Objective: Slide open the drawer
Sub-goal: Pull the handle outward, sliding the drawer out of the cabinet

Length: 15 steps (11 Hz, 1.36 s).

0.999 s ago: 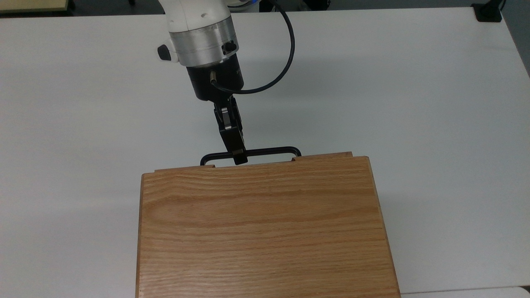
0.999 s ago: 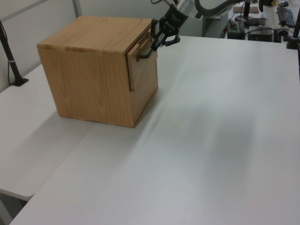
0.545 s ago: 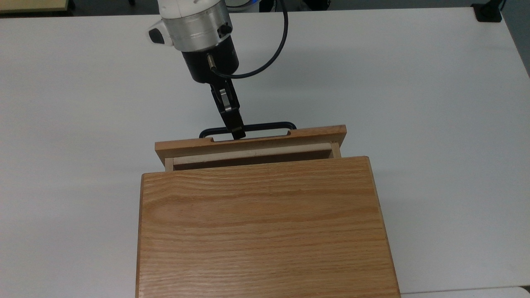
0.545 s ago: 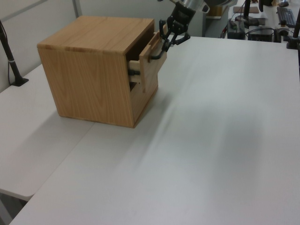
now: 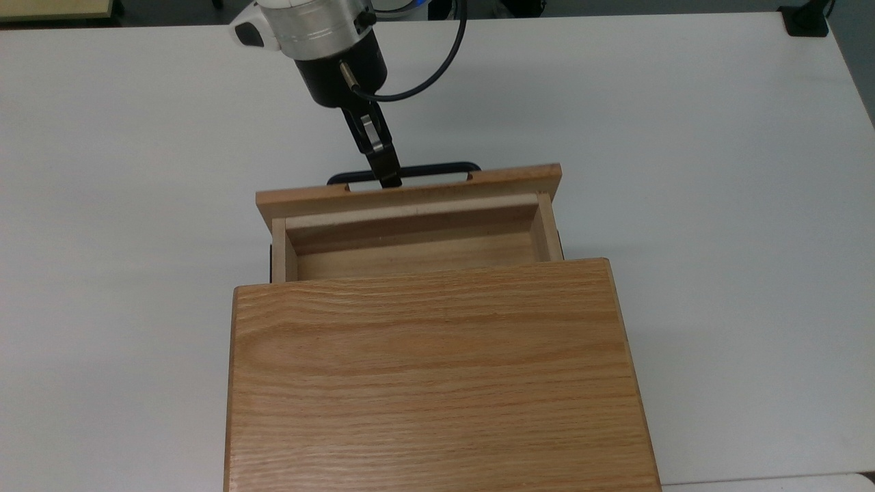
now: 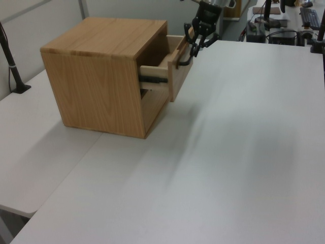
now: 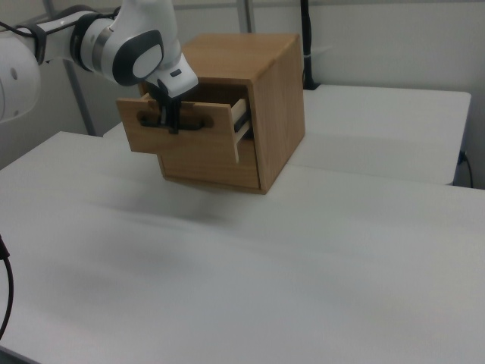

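Observation:
The light oak drawer (image 5: 410,196) stands partly slid out of its cabinet (image 5: 431,376), its paler inner walls and empty floor exposed. In the top view my gripper (image 5: 390,180) is shut on the thin black bar handle (image 5: 437,166), a little left of the bar's middle. In the left view the drawer front (image 6: 180,73) juts toward the right, with the gripper (image 6: 194,47) on the handle (image 6: 184,60). Seen in the right view, the drawer front (image 7: 204,140) sticks out to the left and the gripper (image 7: 173,126) clamps the handle (image 7: 191,123) from above.
The cabinet rests on a white table (image 5: 718,205) with wide bare surface around it. A black clamp (image 5: 806,20) sits at the table's far right corner in the top view. A black post (image 6: 12,63) stands beside the cabinet in the left view.
The drawer has slid from nearly shut to well out of the cabinet. My gripper moved away from the cabinet with the handle held throughout.

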Each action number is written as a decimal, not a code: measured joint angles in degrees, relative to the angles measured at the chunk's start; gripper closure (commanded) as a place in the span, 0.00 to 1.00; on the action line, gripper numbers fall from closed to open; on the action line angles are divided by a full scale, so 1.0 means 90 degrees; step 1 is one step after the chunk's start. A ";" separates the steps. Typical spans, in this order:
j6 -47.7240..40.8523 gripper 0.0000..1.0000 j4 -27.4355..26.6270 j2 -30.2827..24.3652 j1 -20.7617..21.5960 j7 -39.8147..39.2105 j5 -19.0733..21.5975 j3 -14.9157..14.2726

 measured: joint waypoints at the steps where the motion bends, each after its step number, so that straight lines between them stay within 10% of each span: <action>1: -0.0177 0.94 -0.0027 -0.0057 -0.0030 -0.0079 0.0000 0.0000; 15: -0.1345 0.91 -0.0496 -0.0635 -0.0342 -0.0833 0.0002 -0.0002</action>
